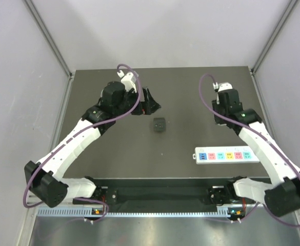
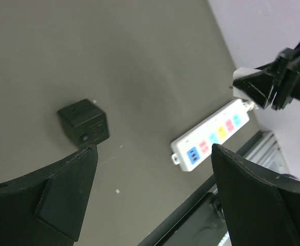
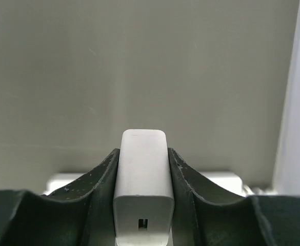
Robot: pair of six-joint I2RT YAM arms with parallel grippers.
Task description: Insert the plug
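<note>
My right gripper (image 3: pixel 143 156) is shut on a white plug block (image 3: pixel 143 179), which stands upright between the fingers; the plug also shows in the left wrist view (image 2: pixel 246 85), held above the table. In the top view the right gripper (image 1: pixel 218 108) is at the back right. The white power strip (image 1: pixel 225 155) with coloured sockets lies at the front right and also shows in the left wrist view (image 2: pixel 211 136). My left gripper (image 1: pixel 151 104) is open and empty, just behind a small black cube adapter (image 1: pixel 159 125) that lies near its left finger (image 2: pixel 62 195).
The dark table (image 1: pixel 114 154) is bounded by grey walls at the left, back and right. A black rail (image 1: pixel 160 195) runs along the front edge between the arm bases. The power strip shows blurred behind my right fingers (image 3: pixel 62 180).
</note>
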